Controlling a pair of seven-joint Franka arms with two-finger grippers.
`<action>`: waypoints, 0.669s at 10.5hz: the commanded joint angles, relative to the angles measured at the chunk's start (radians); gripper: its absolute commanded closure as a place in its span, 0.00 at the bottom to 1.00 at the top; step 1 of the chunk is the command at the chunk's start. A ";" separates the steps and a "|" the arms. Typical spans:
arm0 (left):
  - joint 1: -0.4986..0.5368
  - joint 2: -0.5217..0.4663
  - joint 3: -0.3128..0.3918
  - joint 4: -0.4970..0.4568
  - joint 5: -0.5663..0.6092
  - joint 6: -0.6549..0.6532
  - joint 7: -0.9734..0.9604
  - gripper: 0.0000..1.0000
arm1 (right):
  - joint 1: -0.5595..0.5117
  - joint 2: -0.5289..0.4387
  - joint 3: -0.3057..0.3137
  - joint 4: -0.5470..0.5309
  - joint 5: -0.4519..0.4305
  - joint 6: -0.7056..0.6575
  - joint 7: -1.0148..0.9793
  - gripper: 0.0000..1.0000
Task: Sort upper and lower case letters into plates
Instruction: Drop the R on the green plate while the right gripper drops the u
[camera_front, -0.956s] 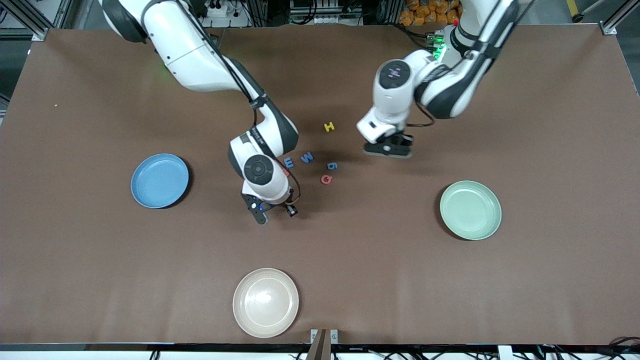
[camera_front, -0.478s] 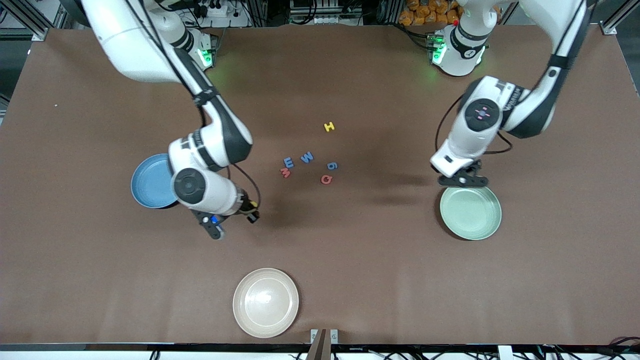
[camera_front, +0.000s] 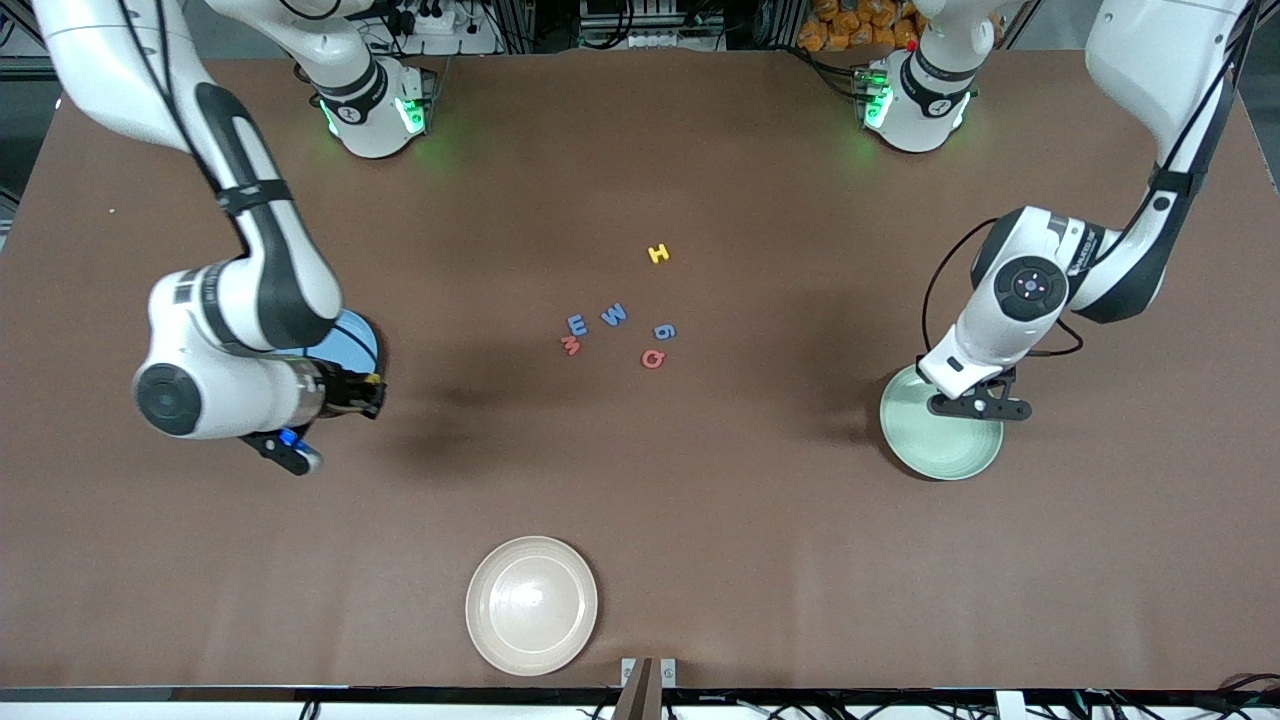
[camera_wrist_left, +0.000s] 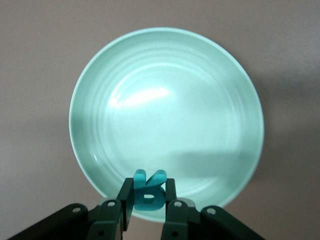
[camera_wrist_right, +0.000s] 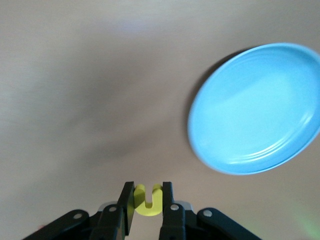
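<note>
The left gripper (camera_wrist_left: 145, 200) pinches a teal letter (camera_wrist_left: 148, 192), perhaps a k, over the mint plate (camera_front: 940, 445); the right gripper (camera_wrist_right: 147, 202) clamps a yellow letter (camera_wrist_right: 148, 200) beside the blue plate (camera_wrist_right: 260, 107).

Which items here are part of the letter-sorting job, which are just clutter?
In the job:
- left claw, shut on teal letter, over mint plate
- right claw, shut on yellow letter, beside blue plate
- six loose letters mid-table

Lying about:
- cream dish, nearest the front camera
</note>
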 joint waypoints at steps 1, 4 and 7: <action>0.000 0.070 0.012 0.076 0.043 0.000 -0.006 0.54 | -0.063 -0.106 0.016 -0.200 0.009 0.103 -0.157 1.00; -0.026 0.067 0.006 0.081 0.046 -0.003 -0.012 0.00 | -0.121 -0.182 0.010 -0.455 0.005 0.372 -0.396 1.00; -0.159 0.069 -0.046 0.080 0.027 -0.003 -0.117 0.00 | -0.152 -0.202 -0.019 -0.550 0.001 0.486 -0.521 1.00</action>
